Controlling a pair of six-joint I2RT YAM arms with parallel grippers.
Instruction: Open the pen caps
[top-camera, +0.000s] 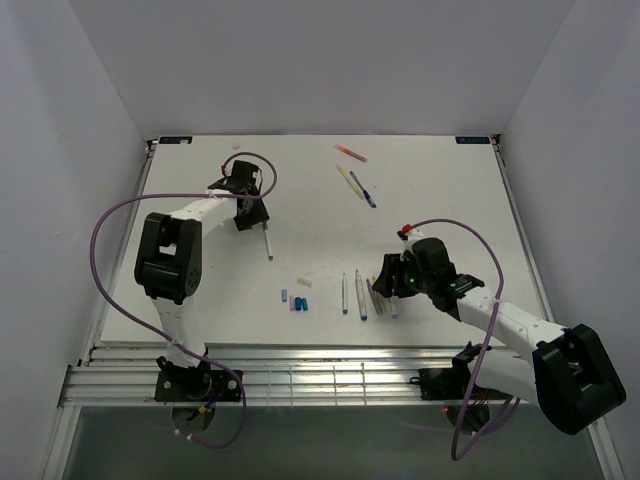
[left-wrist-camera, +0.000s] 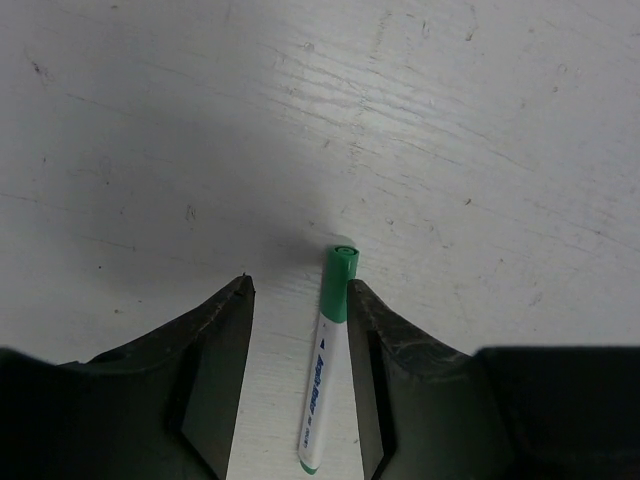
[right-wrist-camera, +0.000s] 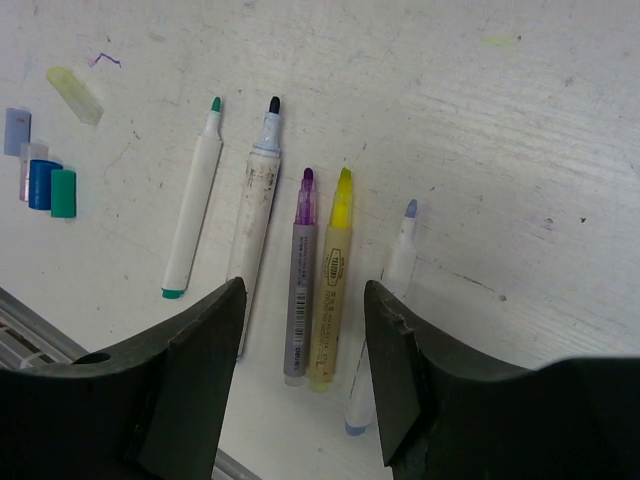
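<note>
The left claw (left-wrist-camera: 300, 283) is held part-open astride the pen (left-wrist-camera: 322, 400), gripping nothing; the pen should be clamped just below its green cap (left-wrist-camera: 341, 280).

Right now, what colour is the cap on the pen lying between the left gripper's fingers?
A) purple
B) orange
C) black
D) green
D: in the left wrist view, the pen lying on the table between the open fingers of the left gripper has a green cap on its far end.
</note>
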